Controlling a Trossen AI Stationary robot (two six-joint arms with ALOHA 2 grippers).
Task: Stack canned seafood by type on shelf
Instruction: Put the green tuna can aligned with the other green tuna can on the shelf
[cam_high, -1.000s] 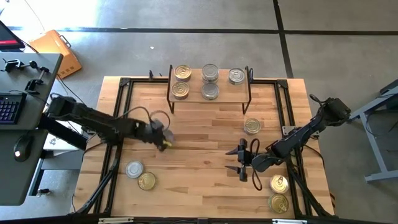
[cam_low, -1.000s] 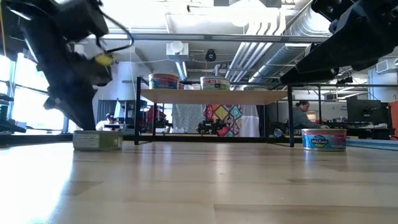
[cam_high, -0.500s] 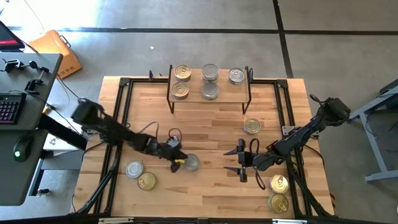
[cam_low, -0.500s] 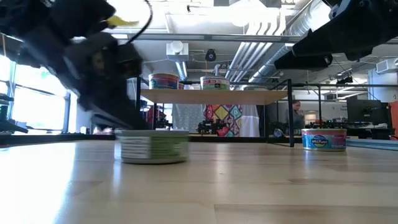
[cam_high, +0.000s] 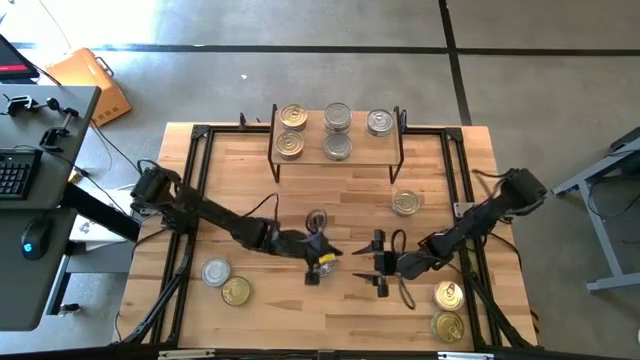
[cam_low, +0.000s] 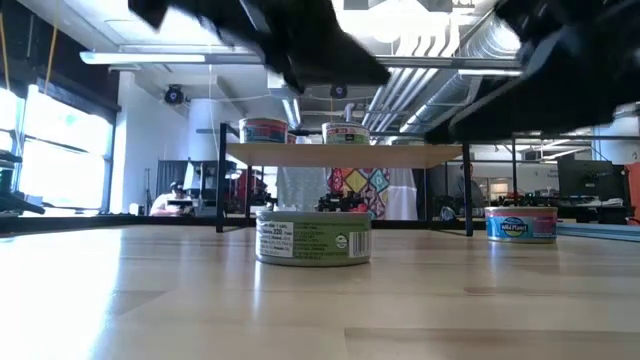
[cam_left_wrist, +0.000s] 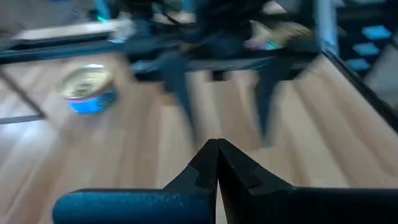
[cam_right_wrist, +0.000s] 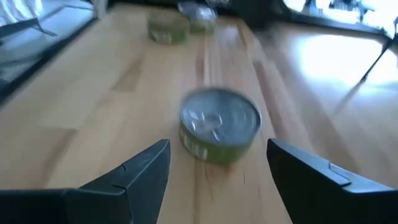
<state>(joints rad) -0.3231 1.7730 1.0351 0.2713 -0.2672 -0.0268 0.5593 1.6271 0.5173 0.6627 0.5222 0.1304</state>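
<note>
A green-labelled tin of canned seafood (cam_low: 313, 237) with a silver lid (cam_right_wrist: 219, 118) stands upright on its base at the table's middle. My left gripper (cam_high: 322, 258) is shut and hovers above it, hiding most of it in the high view. My right gripper (cam_high: 362, 264) is open just to the tin's right, its fingers pointing at the tin without reaching it. The shelf (cam_high: 365, 150) stands at the far edge. It carries two gold-lidded tins (cam_high: 291, 131) and three silver-lidded tins (cam_high: 338, 132).
A blue tin with a gold lid (cam_high: 405, 203) sits right of centre. Near the front left lie a silver-lidded tin (cam_high: 216, 271) and a gold-lidded one (cam_high: 236, 291). Two gold-lidded tins (cam_high: 449, 295) lie at the front right. A black frame (cam_high: 200, 135) rims the table.
My left gripper, shut throughout, has swept from left of centre toward the table's right and near edge, rolling its wrist, then risen. The green tin has slid along the table with it to the middle and stays upright. My right gripper has dipped a little.
</note>
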